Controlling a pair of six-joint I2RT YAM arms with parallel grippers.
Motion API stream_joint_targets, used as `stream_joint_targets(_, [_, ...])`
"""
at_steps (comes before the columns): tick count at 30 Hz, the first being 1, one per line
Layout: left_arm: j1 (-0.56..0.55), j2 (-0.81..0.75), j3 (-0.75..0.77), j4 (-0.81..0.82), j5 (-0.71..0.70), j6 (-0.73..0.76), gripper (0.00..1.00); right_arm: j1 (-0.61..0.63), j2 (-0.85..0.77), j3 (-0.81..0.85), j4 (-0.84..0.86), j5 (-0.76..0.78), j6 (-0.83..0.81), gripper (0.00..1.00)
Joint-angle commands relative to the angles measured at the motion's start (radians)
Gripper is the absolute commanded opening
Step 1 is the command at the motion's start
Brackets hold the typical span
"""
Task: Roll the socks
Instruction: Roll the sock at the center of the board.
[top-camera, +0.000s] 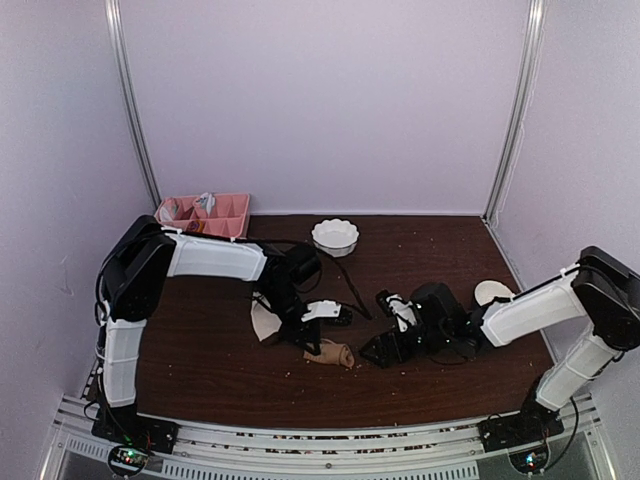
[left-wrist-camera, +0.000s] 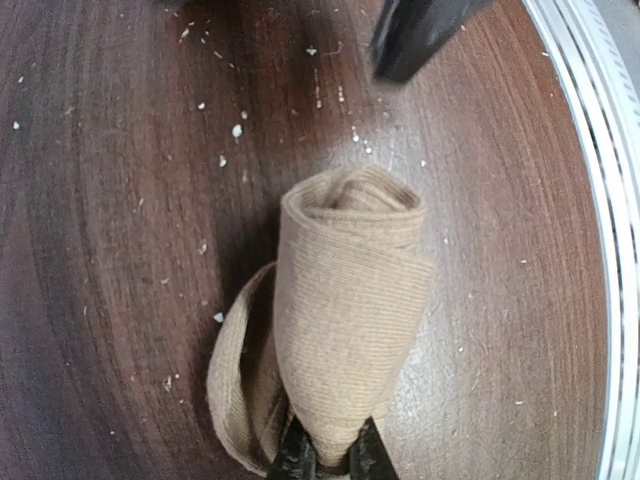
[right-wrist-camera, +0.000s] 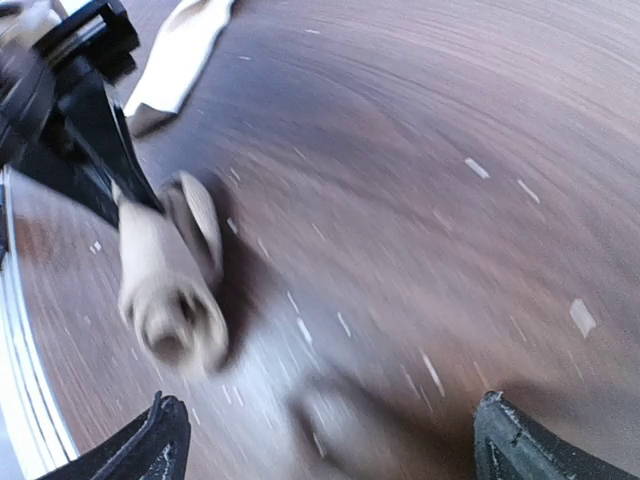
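Observation:
The tan-brown sock (left-wrist-camera: 345, 320) is rolled into a tight tube with a loose tail on its left. My left gripper (left-wrist-camera: 331, 462) is shut on the roll's near end. From above, the roll (top-camera: 333, 353) lies on the dark table just in front of the left gripper (top-camera: 318, 342). My right gripper (top-camera: 384, 350) is open and empty, a little to the right of the roll. In the blurred right wrist view, the roll (right-wrist-camera: 165, 285) lies ahead-left of the open gripper (right-wrist-camera: 335, 450). The cream sock (top-camera: 265, 322) lies flat just left of the left gripper and also shows in the right wrist view (right-wrist-camera: 183, 50).
A white scalloped bowl (top-camera: 335, 236) stands at the back centre. A pink compartment tray (top-camera: 205, 214) sits at the back left. A pale oval thing (top-camera: 492, 292) lies behind the right arm. Crumbs dot the table. The metal front rail (left-wrist-camera: 600, 250) is close to the roll.

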Motion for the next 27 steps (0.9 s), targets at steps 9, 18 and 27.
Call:
stream_joint_targets(9, [0.017,0.143,0.068,-0.244,-0.104,-0.01,0.0,-0.006,-0.345,-0.216,0.159,0.239,0.153,1.0])
stream_joint_targets(18, [0.018,0.25,0.178,-0.381,-0.066,0.004,0.0,0.4,-0.193,-0.105,0.031,0.468,-0.44,1.0])
stream_joint_targets(27, [0.018,0.331,0.266,-0.465,-0.073,0.003,0.02,0.499,0.118,0.19,-0.115,0.642,-0.825,0.78])
